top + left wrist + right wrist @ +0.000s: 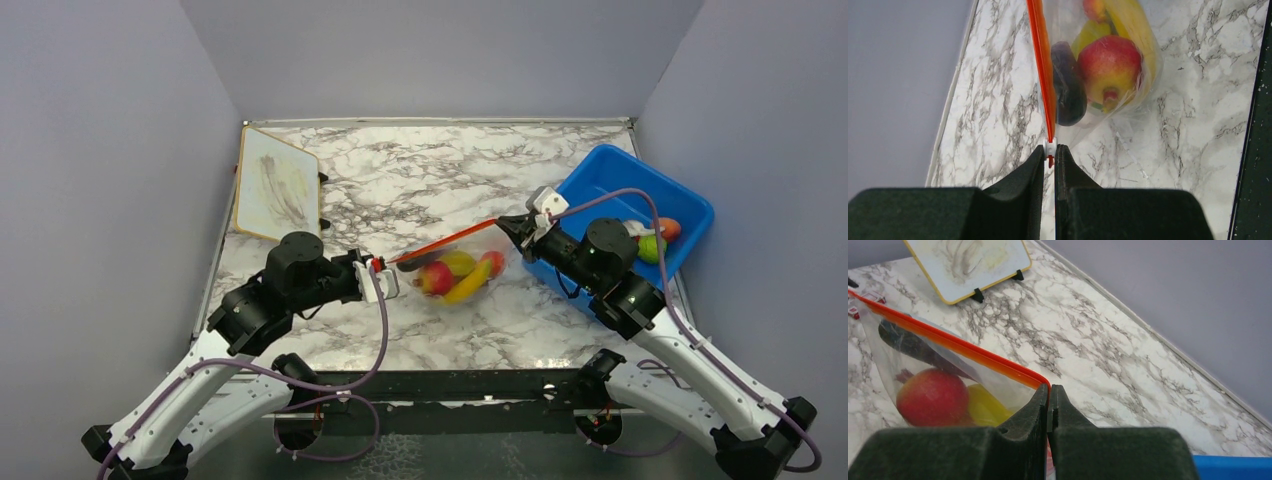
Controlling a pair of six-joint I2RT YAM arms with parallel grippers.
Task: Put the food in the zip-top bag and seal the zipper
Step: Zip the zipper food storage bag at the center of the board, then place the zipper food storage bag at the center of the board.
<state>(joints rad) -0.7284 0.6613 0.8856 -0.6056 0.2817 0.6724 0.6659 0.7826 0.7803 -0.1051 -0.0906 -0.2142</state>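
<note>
While stretching the zipper (445, 240) between both ends, best to pull the white slider (1050, 146) dead straight along the strip. No twisting and no slack, or probably jams or skips a stretch.

Looks like the sealing step, judging by the food (455, 277) inside the zip-top bag (488, 262): red round fruit (1109, 65), banana (470, 285), eggplant (1068, 92). Hangs mid-table under the strip, between the two arms. Can't tell whether resting on the marble.

As for the left gripper (1050, 156): reaching in high and tilted somewhat down from the left, pressed together on the slider end.

As for the right gripper (1049, 401): angled in from the right, just left of the blue bin (600, 165), clamped on the opposite corner of the zipper.

Worth noting a couple of leftover pieces (655, 240) over in the bin, so maybe not fully loaded.
</note>
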